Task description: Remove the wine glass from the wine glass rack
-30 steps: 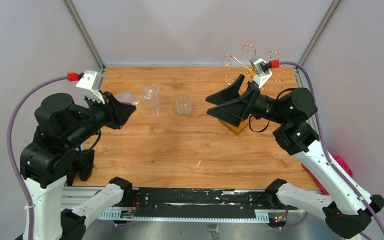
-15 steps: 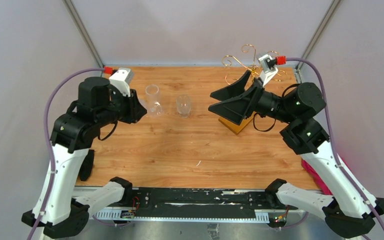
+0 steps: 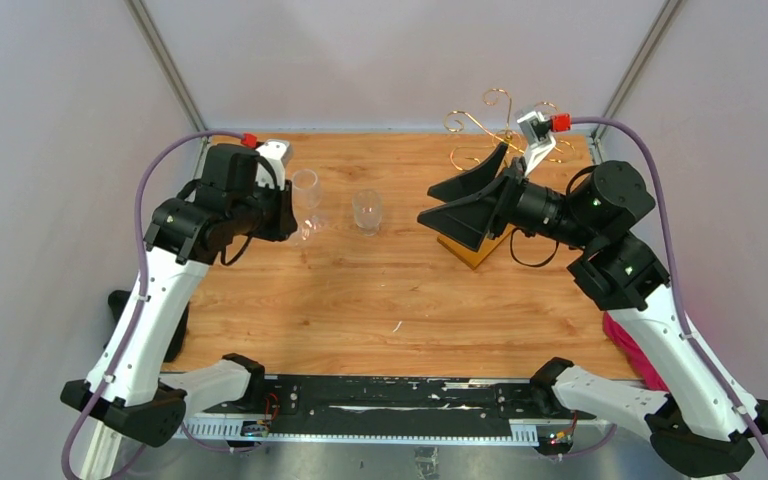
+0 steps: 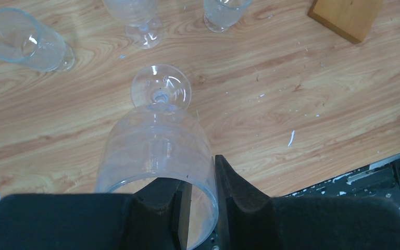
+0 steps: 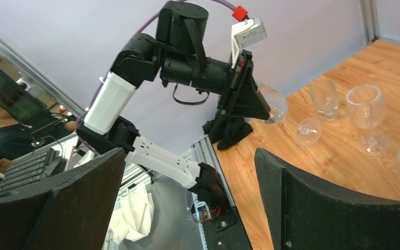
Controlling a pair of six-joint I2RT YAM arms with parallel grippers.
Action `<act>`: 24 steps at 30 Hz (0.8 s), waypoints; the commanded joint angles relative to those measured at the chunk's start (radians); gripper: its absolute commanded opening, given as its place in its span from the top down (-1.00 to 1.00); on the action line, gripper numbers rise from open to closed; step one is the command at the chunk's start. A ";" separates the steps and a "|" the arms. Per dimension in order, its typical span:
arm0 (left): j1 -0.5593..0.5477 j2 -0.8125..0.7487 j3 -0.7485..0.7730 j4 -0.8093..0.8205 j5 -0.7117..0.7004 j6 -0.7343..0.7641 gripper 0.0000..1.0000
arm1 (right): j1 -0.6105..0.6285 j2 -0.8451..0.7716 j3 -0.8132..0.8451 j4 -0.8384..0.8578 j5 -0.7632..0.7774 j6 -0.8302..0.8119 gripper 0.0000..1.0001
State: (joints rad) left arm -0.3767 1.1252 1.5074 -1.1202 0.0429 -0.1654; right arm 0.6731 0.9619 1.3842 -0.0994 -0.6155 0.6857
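My left gripper (image 3: 288, 220) (image 4: 198, 177) is shut on the rim of a clear wine glass (image 4: 156, 151), one finger inside the bowl and one outside. The glass tilts with its foot (image 4: 160, 88) toward the table. It also shows in the right wrist view (image 5: 273, 107). The gold wire wine glass rack (image 3: 495, 120) stands at the back right on its amber base (image 3: 475, 252), partly hidden by my right arm. No glass shows on its visible arms. My right gripper (image 3: 428, 203) (image 5: 190, 156) is open and empty in front of the rack.
Two clear glasses stand at the back of the table, one (image 3: 305, 188) beside my left gripper and one (image 3: 366, 210) further right. Another glass (image 4: 23, 39) stands upright in the left wrist view. The rack base corner (image 4: 349, 15) shows there too.
My left arm has come down and swung right with the wine glass, from the table's left edge to beside the standing glasses. My right arm has shifted slightly to the right.
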 commanded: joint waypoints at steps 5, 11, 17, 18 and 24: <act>-0.078 0.084 0.036 0.008 -0.041 0.038 1.00 | -0.010 -0.006 0.085 -0.185 0.109 -0.136 -0.99; -0.088 0.179 0.056 -0.017 -0.107 0.095 1.00 | -0.012 -0.013 0.158 -0.337 0.219 -0.208 -0.99; -0.088 0.275 0.117 -0.032 -0.051 0.152 1.00 | -0.013 -0.033 0.212 -0.427 0.315 -0.268 -0.99; -0.088 0.290 0.127 -0.032 -0.024 0.155 1.00 | -0.012 -0.036 0.215 -0.435 0.325 -0.271 -0.99; -0.088 0.364 0.163 -0.027 0.115 0.192 1.00 | -0.013 -0.035 0.237 -0.481 0.351 -0.295 -0.99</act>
State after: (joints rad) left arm -0.4606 1.4624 1.6348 -1.1534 0.0444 -0.0315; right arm 0.6708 0.9318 1.5837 -0.5194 -0.3080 0.4332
